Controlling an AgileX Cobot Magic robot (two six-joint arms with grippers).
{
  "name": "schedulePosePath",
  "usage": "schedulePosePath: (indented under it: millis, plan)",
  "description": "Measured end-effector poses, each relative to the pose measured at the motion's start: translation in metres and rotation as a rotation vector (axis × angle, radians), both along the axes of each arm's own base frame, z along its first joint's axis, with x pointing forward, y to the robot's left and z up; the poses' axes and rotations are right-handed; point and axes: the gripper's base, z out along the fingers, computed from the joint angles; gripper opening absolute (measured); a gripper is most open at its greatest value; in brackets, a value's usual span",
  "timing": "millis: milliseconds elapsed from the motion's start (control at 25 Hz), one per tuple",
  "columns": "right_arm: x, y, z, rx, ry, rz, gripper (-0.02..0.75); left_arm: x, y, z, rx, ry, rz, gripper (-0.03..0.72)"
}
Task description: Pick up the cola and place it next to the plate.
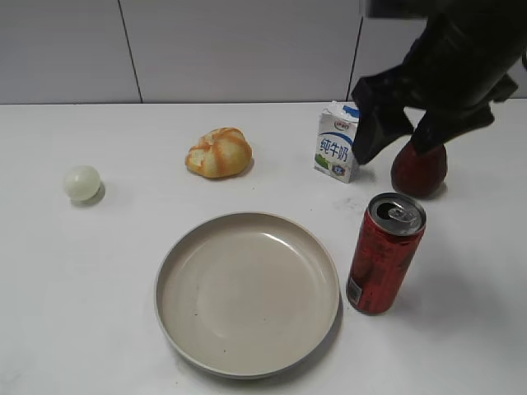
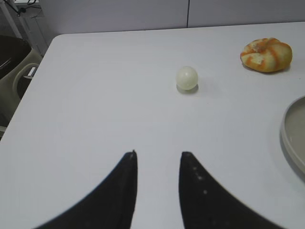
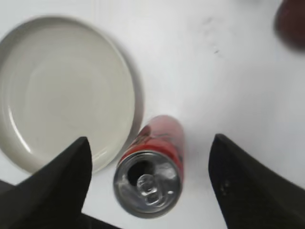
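The cola is a tall slim red can with a silver top, standing upright just right of the plate, close to its rim. In the right wrist view the cola shows from above, with the plate to its left. My right gripper is open and empty, raised above the cola; in its wrist view the fingers stand wide apart on either side of the can without touching it. My left gripper is open and empty over bare table and does not show in the exterior view.
A white-and-blue milk carton and a dark red fruit stand behind the cola. A bread roll lies at the back centre and a pale ball at the left. The table's left edge shows in the left wrist view.
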Motion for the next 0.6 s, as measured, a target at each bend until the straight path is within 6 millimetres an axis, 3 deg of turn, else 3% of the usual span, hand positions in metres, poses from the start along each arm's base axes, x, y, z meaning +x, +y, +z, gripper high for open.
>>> schedulePosePath:
  millis: [200,360,600]
  plan:
    - [0.023,-0.007,0.031,-0.125,-0.109,-0.034,0.606,0.0,0.0,0.0,0.0,0.0,0.0,0.237]
    - [0.047,-0.02,0.042,-0.159,-0.121,-0.087,0.606,0.0,0.0,0.0,0.0,0.0,0.0,0.237]
    - [0.078,-0.073,0.04,-0.15,-0.107,-0.218,0.601,0.0,0.0,0.0,0.0,0.0,0.0,0.237]
